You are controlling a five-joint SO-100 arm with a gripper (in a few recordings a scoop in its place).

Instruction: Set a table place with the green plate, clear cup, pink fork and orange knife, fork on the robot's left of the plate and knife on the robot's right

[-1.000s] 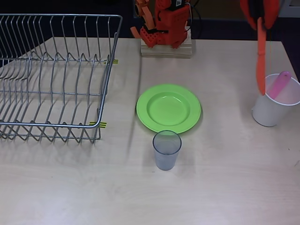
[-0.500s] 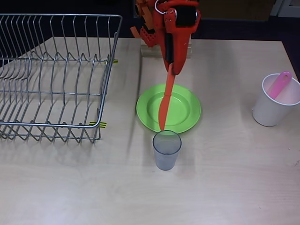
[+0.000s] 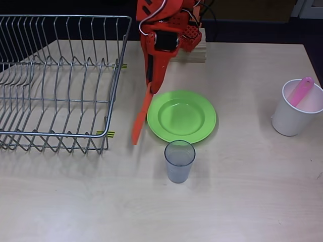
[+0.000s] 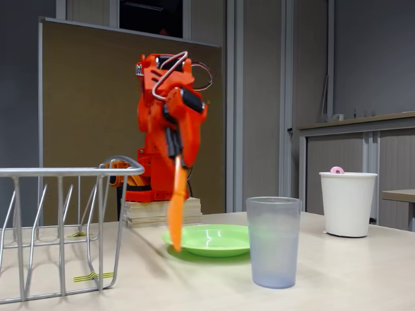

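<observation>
The end effector (image 3: 150, 83) pinches the slim, flat orange knife (image 3: 141, 117), hanging blade-down beside the green plate (image 3: 181, 116).

No readable text, label, brand or number anywhere — not on the green plate (image 3: 181, 116), the clear cup (image 3: 179, 161) or the white cup (image 3: 295, 113). Only yellow-and-black striped tape marks (image 3: 105, 133) on the surface by the rack's corners — no lettering legible.
</observation>
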